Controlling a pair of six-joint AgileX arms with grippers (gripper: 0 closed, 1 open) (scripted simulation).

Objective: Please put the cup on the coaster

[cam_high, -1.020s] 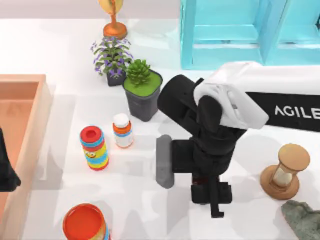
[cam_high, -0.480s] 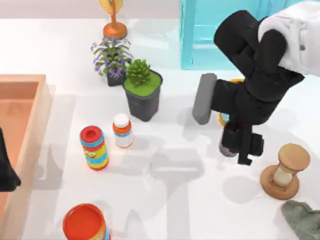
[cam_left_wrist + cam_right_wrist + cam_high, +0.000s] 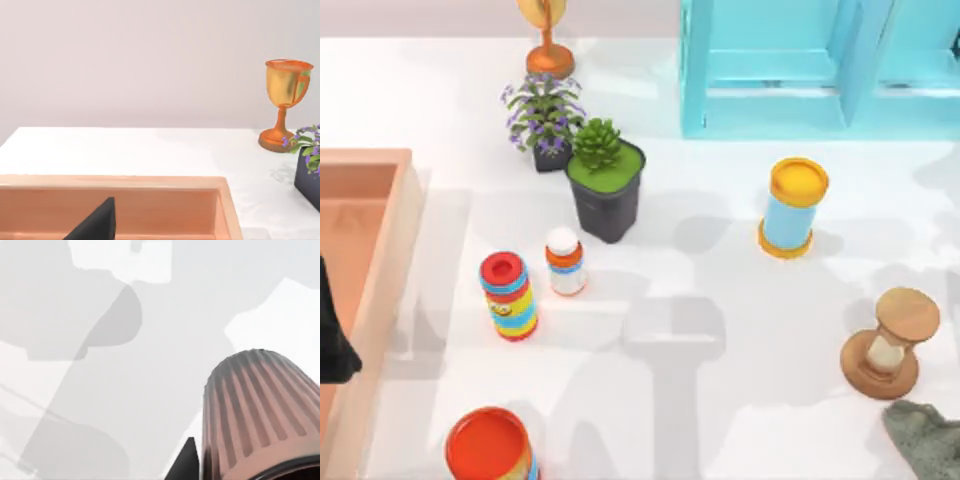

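Right arm gone overhead; ribbed cup [image 3: 260, 415] cut off.

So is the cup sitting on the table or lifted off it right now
Lifted. In the right wrist view the ribbed cup hangs close beside a dark fingertip, with the white table well beneath it. Grip itself: cannot tell.

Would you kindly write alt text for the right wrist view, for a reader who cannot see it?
A ribbed brownish-pink cup sits close to the camera above a white table crossed by grey shadows. A black gripper fingertip shows beside the cup; whether it touches the cup cannot be told.
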